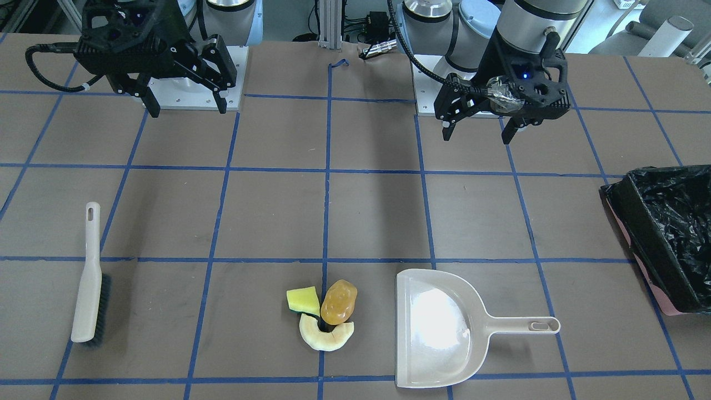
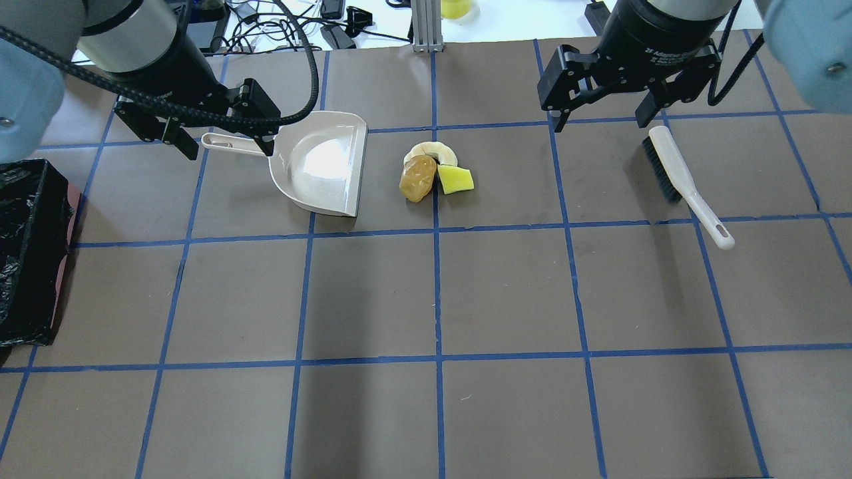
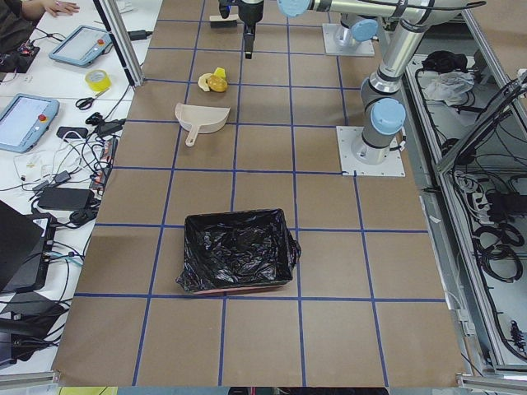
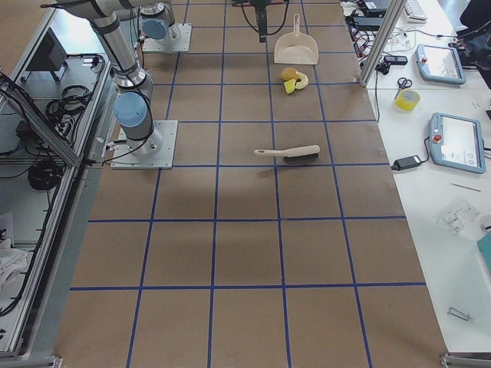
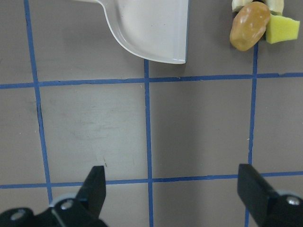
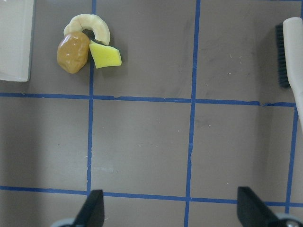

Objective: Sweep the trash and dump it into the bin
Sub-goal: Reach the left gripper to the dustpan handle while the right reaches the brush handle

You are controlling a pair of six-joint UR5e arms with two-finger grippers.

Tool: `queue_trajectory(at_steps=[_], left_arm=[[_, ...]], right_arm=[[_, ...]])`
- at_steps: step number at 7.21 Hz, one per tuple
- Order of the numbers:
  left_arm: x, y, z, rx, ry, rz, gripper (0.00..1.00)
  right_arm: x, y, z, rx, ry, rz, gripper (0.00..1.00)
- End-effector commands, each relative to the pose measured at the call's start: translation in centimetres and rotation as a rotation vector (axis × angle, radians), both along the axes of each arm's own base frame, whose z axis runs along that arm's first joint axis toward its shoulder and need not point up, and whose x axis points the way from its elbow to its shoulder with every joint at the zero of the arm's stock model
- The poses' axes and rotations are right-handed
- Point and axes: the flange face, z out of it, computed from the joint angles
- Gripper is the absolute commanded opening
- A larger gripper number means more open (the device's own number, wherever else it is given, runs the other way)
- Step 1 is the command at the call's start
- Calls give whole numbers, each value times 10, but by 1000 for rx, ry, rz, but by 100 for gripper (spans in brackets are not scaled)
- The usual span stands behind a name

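Note:
The trash lies in one small pile: a yellow sponge wedge (image 1: pixel 303 300), an amber-orange lump (image 1: pixel 338 302) and a pale crescent slice (image 1: pixel 325 336). It also shows in the overhead view (image 2: pixel 417 178) and both wrist views (image 5: pixel 249 26) (image 6: pixel 73 52). The bin (image 1: pixel 666 233), pink-sided with a black bag, stands at the table's end on my left (image 2: pixel 30 253). My left gripper (image 1: pixel 476 137) (image 5: pixel 174 189) is open and empty, high above the table, on the robot's side of the dustpan. My right gripper (image 1: pixel 189 110) (image 6: pixel 170 208) is open and empty, high, on the robot's side of the brush.
A beige dustpan (image 1: pixel 439 328) (image 2: pixel 319 163) lies beside the pile, its mouth toward the trash and its handle toward the bin. A beige hand brush (image 1: pixel 89 278) (image 2: pixel 679 173) with dark bristles lies flat on my right side. Blue tape lines grid the brown table.

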Motion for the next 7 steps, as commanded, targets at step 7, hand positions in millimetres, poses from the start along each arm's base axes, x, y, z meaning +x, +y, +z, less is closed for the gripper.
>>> queue_trajectory(at_steps=[7], left_arm=[[35,-65,-76,-61,-53,-541,100]], right_arm=[[-54,-19,-76,126,84,-64,100]])
